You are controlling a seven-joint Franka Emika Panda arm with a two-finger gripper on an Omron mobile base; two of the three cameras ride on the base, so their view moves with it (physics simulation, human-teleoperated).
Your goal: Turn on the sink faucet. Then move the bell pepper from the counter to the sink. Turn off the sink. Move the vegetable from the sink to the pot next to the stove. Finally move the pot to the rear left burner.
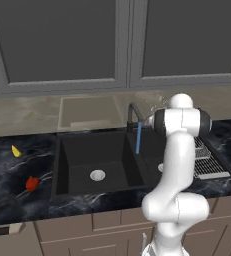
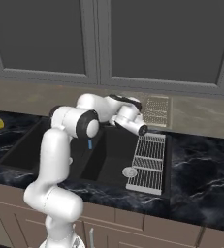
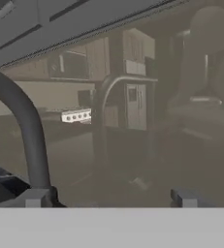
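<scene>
The dark gooseneck sink faucet (image 1: 133,113) stands behind the black double-basin sink (image 1: 62,165), and a blue stream of water (image 1: 138,138) falls from its spout. My hand (image 2: 133,121) reaches in beside the faucet at the back of the sink. In the hand view my gripper (image 3: 112,198) is open, its fingertips far apart with nothing between them. The faucet's curved pipe (image 3: 25,123) rises right by the left fingertip (image 3: 38,197). The red bell pepper (image 1: 32,183) lies on the black marble counter (image 1: 7,200), left of the sink. The pot and the stove are out of view.
A small yellow wedge (image 1: 16,151) lies on the counter behind the pepper. A silver wire rack (image 2: 150,162) covers the right end of the sink. Grey wall cabinets (image 1: 62,40) hang above, and my own arm (image 1: 174,170) stands in front of the right basin.
</scene>
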